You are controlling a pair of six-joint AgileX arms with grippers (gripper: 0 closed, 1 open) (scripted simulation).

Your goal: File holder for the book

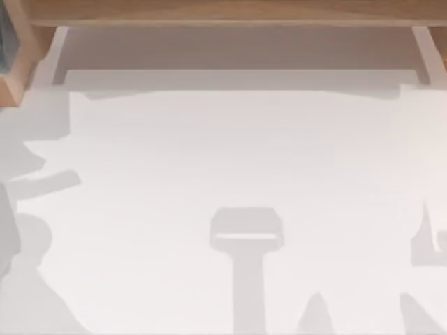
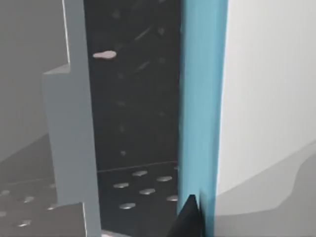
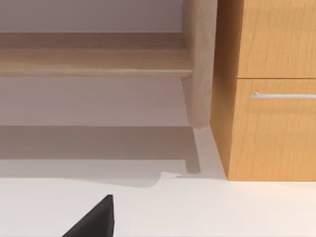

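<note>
The left wrist view is showing a blue book (image 2: 202, 108) standing upright just beside a dark perforated holder (image 2: 133, 148). A left fingertip (image 2: 190, 219) is touching the book's lower edge; I cannot tell either gripper's state.

White table (image 1: 230, 160) open mid-span; wooden shelf (image 1: 230, 12) bars the far edge

A shelf (image 1: 230, 14) runs along the far edge of the worktop (image 1: 230, 153), with a cabinet (image 3: 274, 89) at its right end. At the far left, a book (image 2: 202, 108) stands upright just beside a file holder (image 2: 69, 133).
</note>
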